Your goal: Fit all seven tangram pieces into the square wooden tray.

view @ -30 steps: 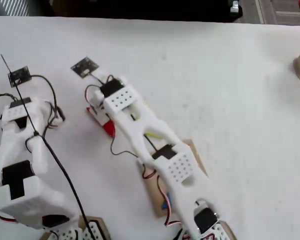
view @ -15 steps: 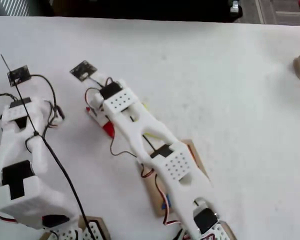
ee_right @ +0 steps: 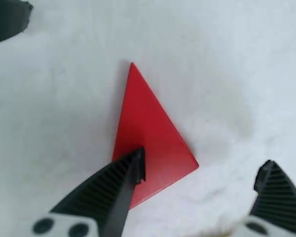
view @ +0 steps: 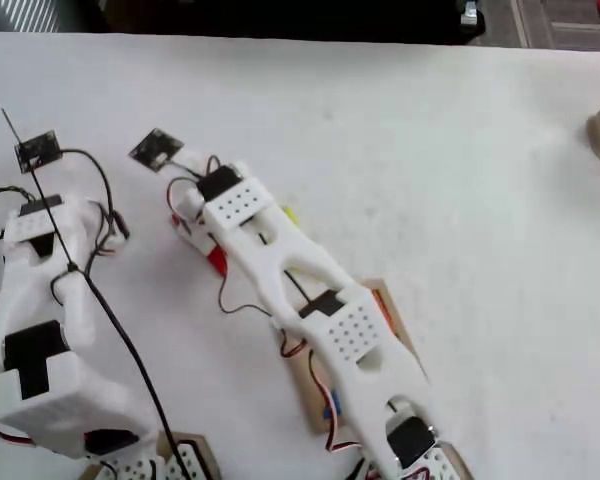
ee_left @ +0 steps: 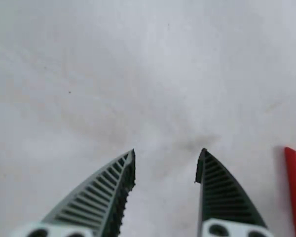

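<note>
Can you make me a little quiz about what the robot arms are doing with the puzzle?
1. True or false: the right pincer is shut on the red triangle.
2. What is under the open left pincer? A: bare table. B: a yellow piece. C: a blue piece.
3. Fill the gap: the red triangle lies flat on the ____, not in the wooden tray.

Key: 1 false, it is open. 2 A. 3 table.
</note>
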You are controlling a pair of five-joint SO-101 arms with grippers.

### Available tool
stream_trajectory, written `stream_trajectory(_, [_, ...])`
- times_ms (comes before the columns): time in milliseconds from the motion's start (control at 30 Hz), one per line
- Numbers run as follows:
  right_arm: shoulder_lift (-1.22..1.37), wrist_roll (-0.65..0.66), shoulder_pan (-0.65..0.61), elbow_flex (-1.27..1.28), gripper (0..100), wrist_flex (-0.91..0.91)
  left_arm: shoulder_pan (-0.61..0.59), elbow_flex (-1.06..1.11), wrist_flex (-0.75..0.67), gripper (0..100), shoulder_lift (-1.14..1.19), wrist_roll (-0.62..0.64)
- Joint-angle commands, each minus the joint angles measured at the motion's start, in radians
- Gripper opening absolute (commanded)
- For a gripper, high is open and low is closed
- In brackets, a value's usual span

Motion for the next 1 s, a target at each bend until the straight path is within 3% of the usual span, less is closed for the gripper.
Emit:
stream_trajectory(0, [0.001, 0.040, -0.038, -0.018, 35.1, 0.015, 0.004, -0.017, -0.017, 20, -0.059, 0.003])
stream_trajectory(100, [0.001, 0.100, -0.054, -0.018, 35.1, 0.041, 0.004, -0.017, -0.020, 20, -0.059, 0.003])
stream_trajectory(800, [0.001, 0.175, -0.061, -0.017, 35.1, 0.073, 0.007, -0.006, -0.021, 21, -0.059, 0.003])
stream_trajectory(867, [0.001, 0.140, -0.061, -0.014, 35.1, 0.070, 0.005, -0.006, -0.021, 21, -0.059, 0.003])
stream_trajectory(967, [-0.012, -0.012, -0.061, -0.021, 35.1, 0.068, 0.005, -0.008, -0.021, 21, -0.059, 0.003])
